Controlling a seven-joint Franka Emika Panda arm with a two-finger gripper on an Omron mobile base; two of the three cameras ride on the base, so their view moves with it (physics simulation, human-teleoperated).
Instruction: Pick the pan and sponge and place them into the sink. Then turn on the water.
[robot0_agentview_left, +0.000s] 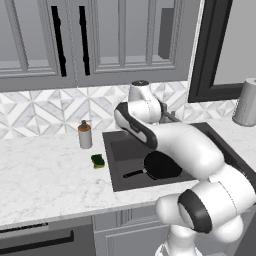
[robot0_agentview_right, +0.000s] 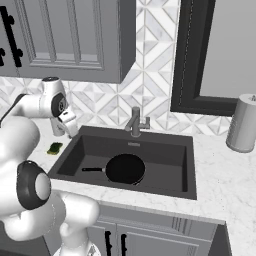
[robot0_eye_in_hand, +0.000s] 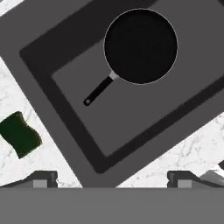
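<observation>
pan (robot0_eye_in_hand: 141, 46) in sink (robot0_eye_in_hand: 65, 43) | sponge (robot0_eye_in_hand: 19, 134) on marble counter (robot0_agentview_left: 45, 175) | gripper (robot0_eye_in_hand: 112, 179) wide, empty

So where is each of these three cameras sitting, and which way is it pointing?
Left base view: behind the arm on its left, looking forward and down at the sink, the pan in it and the sponge on the counter; the white arm rises at lower right.
Right base view: behind on the right, facing the same sink, pan and faucet; the arm rises at lower left.
Hand view: on the hand, looking down over the sink; the gripper fingers stand wide apart.
All three share the pan, sink and sponge.
</observation>
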